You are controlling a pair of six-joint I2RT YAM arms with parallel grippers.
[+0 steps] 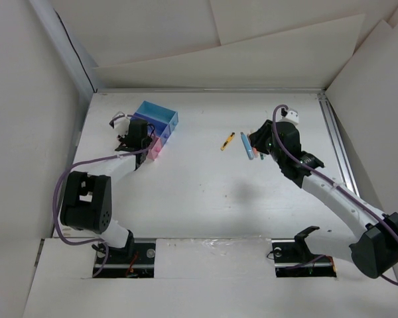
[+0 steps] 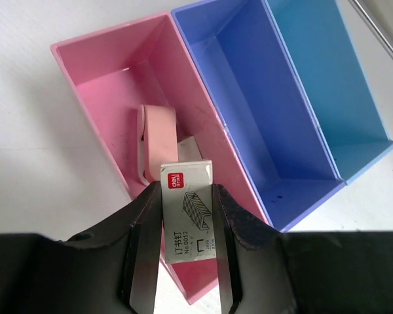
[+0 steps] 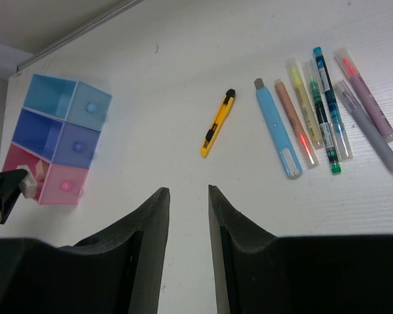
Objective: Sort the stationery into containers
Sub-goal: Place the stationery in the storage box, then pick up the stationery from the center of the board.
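Note:
Three joined bins stand at the back left: light blue (image 2: 327, 85), blue-violet (image 2: 249, 98) and pink (image 2: 98, 98). My left gripper (image 2: 187, 190) is shut on a small grey staple box (image 2: 187, 209) and holds it over the near end of the pink bin, where a pink block (image 2: 158, 140) lies. In the top view the left gripper (image 1: 134, 138) is at the bins (image 1: 158, 119). My right gripper (image 3: 187, 191) is open and empty above the table, near a yellow cutter (image 3: 218, 122), a light-blue cutter (image 3: 277, 129) and several pens (image 3: 327, 111).
A metal rail (image 1: 338, 146) runs along the table's right edge. White walls close the back and both sides. In the top view the pens lie partly under my right gripper (image 1: 255, 140), with the yellow cutter (image 1: 227, 141) to its left.

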